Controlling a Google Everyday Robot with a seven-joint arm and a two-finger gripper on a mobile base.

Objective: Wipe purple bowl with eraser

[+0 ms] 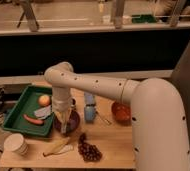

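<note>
The gripper [64, 125] passes over the purple bowl [73, 121]; its fingers are together. Eraser: not discernible.

Risk: downward pressure could skid the bowl into the green tray [15, 112] touching its left, or the blue upright object [89, 107] just right.

Clearance: open table in front of the bowl, before the grapes [89, 150] and banana [58, 146].

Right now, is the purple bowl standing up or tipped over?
Standing up. The purple bowl sits flat on the table with its opening facing up, and the gripper passes over it.
</note>
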